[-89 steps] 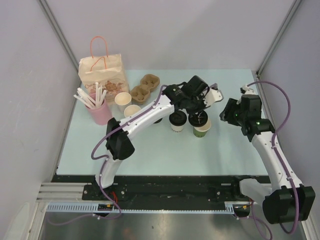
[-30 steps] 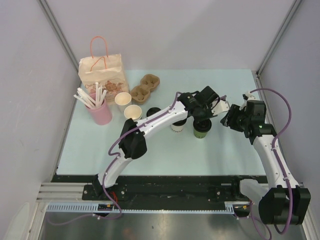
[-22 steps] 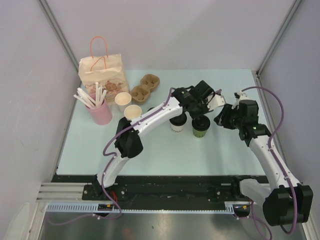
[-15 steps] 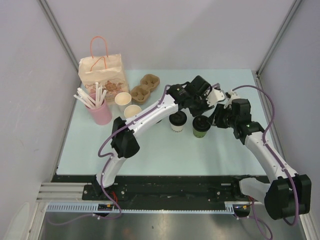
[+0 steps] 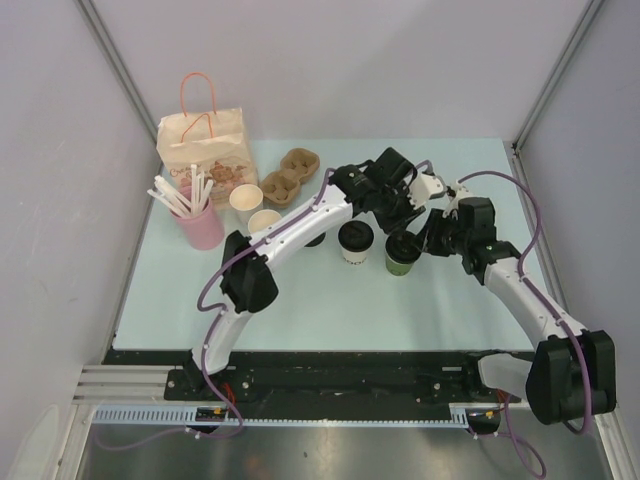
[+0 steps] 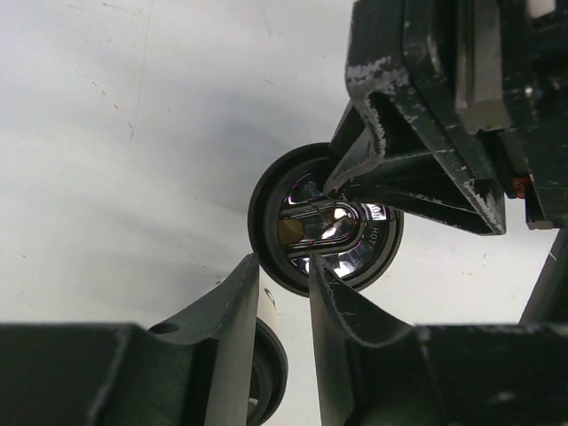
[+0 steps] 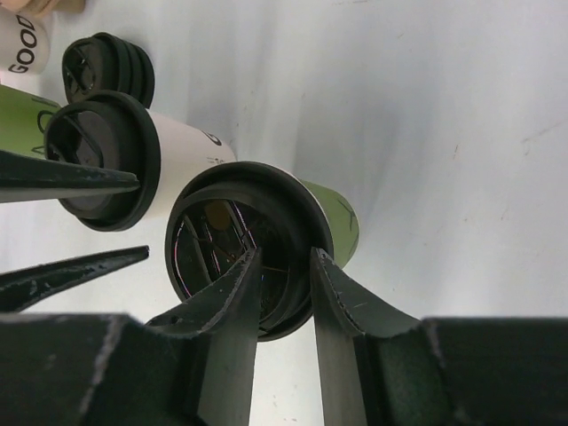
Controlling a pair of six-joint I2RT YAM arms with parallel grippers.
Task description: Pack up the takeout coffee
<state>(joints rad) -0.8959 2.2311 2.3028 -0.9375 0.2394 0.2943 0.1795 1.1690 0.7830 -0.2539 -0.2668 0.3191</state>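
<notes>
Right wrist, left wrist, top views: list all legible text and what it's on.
"GOOD": on the side of an unlidded white cup, cut by the top left frame edge of the right wrist view.
"HOT": raised on the green-sided cup's black lid, seen sideways in the left wrist view.
Paper bag: print too small to read.
White-sided cup and green-sided cup: dark marks only partly in view, unreadable.
</notes>
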